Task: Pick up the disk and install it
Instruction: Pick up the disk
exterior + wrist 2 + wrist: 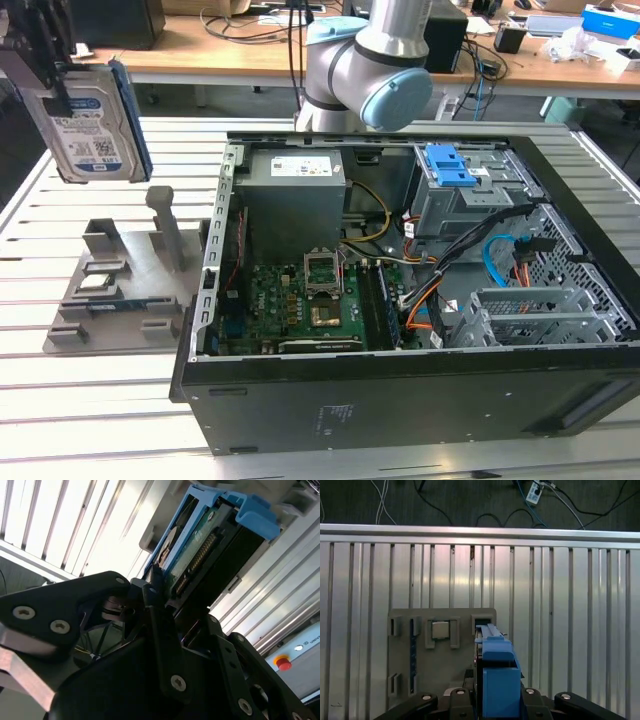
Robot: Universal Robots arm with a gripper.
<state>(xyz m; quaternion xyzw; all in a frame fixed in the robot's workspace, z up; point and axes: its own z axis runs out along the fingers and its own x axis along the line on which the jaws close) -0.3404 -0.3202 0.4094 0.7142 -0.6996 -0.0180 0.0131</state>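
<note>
Disk (pixel 88 118), a flat silver slab with a white-and-blue label and a blue plastic carrier, hangs clamped in the black gripper (pixel 40 50), apparently by its upper end, at ten o'clock from the open black computer case (pixel 400 405) in the exterior view. Its long axis runs near vertical, label facing the camera, above a grey moulded fixture plate (pixel 120 295) on the ribbed aluminium table (pixel 60 410)

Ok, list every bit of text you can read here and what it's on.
Little can be read.
Label on the disk: barcode and print, too small.
Sticker on the power supply: blurred.
White print on the computer case front: too small.
Marking beside the red button: "UNIV", cut off.
</note>
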